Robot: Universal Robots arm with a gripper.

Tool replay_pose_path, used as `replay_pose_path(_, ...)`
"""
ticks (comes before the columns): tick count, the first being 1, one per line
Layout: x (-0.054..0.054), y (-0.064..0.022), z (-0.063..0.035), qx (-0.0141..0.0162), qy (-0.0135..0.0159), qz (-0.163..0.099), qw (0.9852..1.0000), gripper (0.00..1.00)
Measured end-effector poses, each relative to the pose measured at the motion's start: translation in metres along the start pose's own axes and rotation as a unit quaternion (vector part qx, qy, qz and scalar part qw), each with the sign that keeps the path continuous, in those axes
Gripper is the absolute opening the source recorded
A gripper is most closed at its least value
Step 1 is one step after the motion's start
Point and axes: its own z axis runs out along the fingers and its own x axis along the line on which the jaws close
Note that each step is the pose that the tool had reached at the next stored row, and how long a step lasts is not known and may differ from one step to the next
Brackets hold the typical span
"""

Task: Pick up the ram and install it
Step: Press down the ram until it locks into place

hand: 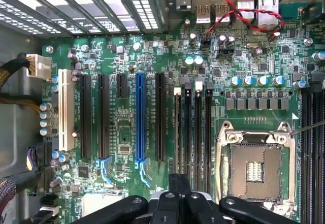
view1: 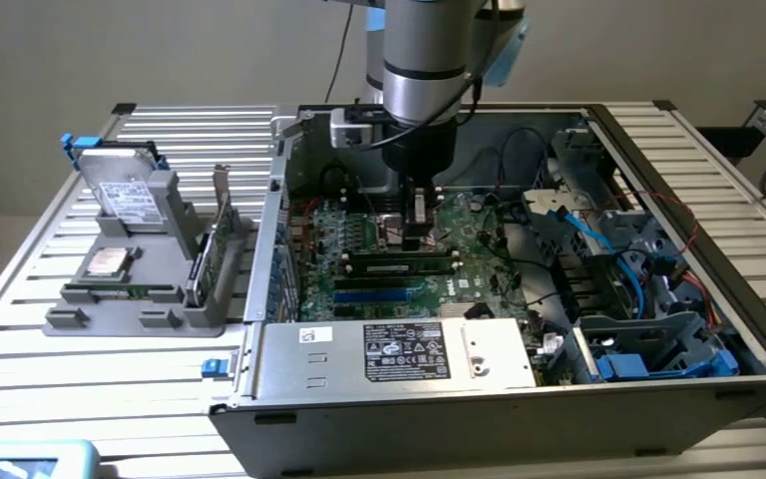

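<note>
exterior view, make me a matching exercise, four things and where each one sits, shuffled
Things:
1. hard drive
2. processor chip
3. power supply
4. claw

Places:
a. lying flat on the middle of the grey holder
b. over the motherboard
c. propped at the grey holder's far end
d. against the near wall of the computer case

Pairs: 1-c, 2-a, 3-d, 4-b

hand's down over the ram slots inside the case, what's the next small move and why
Probably a short, gentle press straight down. The ram lies along its slot on the motherboard, and the shut hand sits right over its middle. I cannot tell whether they touch or whether the ram is fully seated, so a light push looks like the safest check.
</note>
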Motion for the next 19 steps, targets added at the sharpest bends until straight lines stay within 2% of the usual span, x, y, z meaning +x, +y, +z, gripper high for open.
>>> replay_pose_path(5, 0.0, 0.0, 0.0001, -0.0035, 0.0002, 0.034, 0.9994, 0.11)
replay_pose_path(9, -0.0001, 0.0, 0.0002, -0.0066, 0.0004, 0.064, 0.998, 0.11)
replay_pose_path(14, -0.0001, 0.0, 0.0003, -0.0099, 0.0007, 0.099, 0.995, 0.11)
replay_pose_path(19, -0.0001, 0.0, 0.0004, -0.0134, 0.0009, 0.133, 0.991, 0.11)
